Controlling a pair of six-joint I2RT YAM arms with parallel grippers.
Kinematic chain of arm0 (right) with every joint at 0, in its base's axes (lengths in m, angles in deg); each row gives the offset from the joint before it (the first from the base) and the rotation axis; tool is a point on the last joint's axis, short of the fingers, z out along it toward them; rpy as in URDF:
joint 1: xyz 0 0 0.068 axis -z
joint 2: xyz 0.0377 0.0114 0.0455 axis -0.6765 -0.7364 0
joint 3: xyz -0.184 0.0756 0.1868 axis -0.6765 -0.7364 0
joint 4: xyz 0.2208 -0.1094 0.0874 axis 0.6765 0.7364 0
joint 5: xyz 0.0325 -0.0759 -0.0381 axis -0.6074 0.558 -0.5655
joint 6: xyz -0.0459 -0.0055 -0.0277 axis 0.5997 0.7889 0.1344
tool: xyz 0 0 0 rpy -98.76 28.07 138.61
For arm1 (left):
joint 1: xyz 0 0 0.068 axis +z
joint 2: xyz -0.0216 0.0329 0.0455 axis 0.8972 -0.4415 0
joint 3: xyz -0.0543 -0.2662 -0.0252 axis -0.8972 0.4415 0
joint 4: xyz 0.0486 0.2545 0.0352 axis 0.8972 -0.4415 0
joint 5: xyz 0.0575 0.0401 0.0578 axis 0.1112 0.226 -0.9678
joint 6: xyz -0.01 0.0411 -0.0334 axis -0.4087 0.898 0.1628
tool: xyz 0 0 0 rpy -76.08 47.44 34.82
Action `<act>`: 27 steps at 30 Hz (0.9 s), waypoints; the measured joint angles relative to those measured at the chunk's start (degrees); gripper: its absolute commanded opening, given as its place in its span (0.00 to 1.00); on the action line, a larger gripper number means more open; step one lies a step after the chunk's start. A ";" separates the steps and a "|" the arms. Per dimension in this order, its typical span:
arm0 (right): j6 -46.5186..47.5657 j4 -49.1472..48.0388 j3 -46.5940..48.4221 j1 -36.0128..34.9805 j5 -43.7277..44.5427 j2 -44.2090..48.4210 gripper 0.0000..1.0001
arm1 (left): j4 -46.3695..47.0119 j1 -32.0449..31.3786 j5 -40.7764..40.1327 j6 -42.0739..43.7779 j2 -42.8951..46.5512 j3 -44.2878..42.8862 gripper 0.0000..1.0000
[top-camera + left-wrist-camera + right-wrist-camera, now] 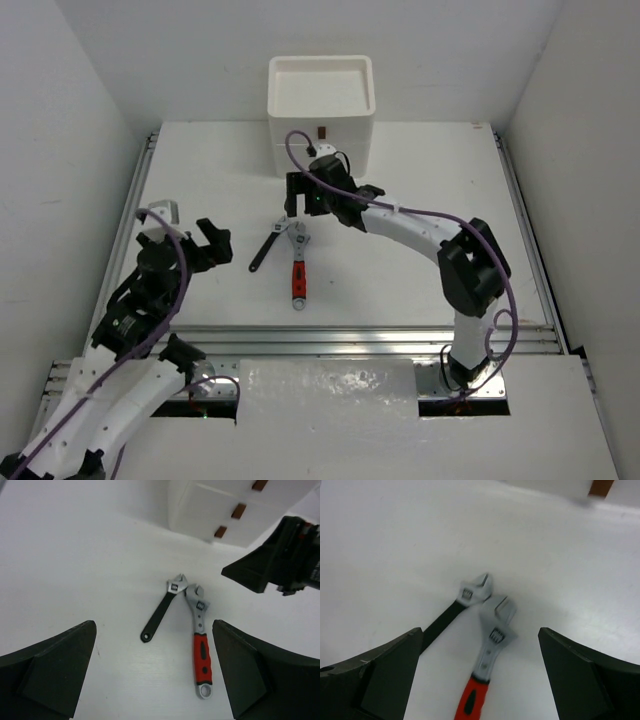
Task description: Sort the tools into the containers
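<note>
The containers (296, 138) stand at the far edge of the table (450, 180), a white drawer unit with a shallow tray on top. Your right gripper (480, 632) hangs in front of it, jaws spread wide and holding nothing. Your left gripper (153, 624) is also fully open and empty, well off to the left.

The red-handled wrench (492, 642) lies flat directly below the right jaws, between them, its head towards the drawers. Expect solid steel: heavy for its size, rigid, slick on the bare shank. Take it by the rubbery red grip near the middle so it does not tip.

The black-handled wrench (452, 612) is slimmer and lighter, angled off left under the left finger. The two heads appear to touch, though the blur leaves that unsure, so lifting one may drag the other.
</note>
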 measured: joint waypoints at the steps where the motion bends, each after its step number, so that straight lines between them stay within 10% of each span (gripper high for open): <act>1: -1.77 0.26 -1.92 0.00 -1.99 1.62 0.99 | 0.11 0.24 0.94 -0.02 -1.90 0.02 1.00; 18: -14.58 26.93 7.34 -9.81 6.54 -7.87 0.99 | 1.51 1.20 4.35 -0.39 1.25 0.17 1.00; 27: -15.23 34.91 21.03 -8.87 6.97 -23.04 0.79 | 1.75 1.20 6.64 -0.28 1.51 0.17 1.00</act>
